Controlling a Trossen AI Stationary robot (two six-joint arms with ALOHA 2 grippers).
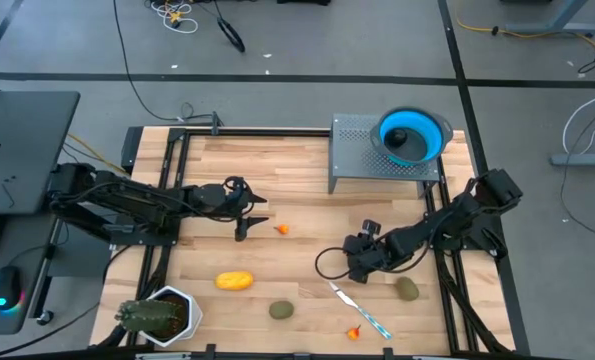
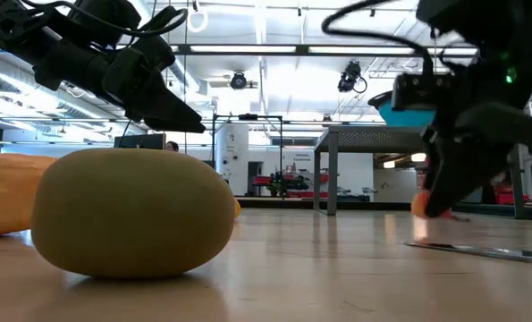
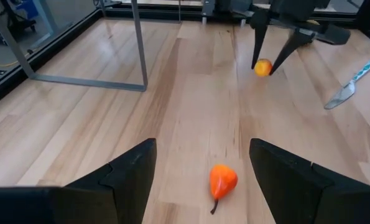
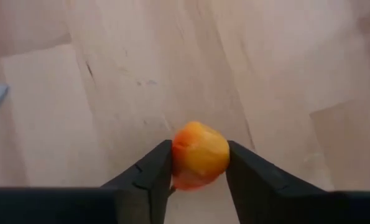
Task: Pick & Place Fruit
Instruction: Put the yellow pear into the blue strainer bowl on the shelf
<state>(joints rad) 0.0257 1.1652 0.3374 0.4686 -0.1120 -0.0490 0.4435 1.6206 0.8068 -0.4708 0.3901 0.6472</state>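
Two right fingers (image 4: pixel 144 174) touch the small orange fruit (image 4: pixel 200 154) between them.

The pale butcher-block wooden table (image 1: pixel 307 200) is smooth with a soft satin sheen and visible grain. At its far right corner stands a matt grey perforated sheet-metal stand (image 1: pixel 362 150) carrying a glossy blue plastic bowl (image 1: pixel 429 132). The small orange-yellow fruit piece (image 4: pixel 200 154) looks smooth, faintly waxy, between matt black plastic fingers (image 4: pixel 148 174).
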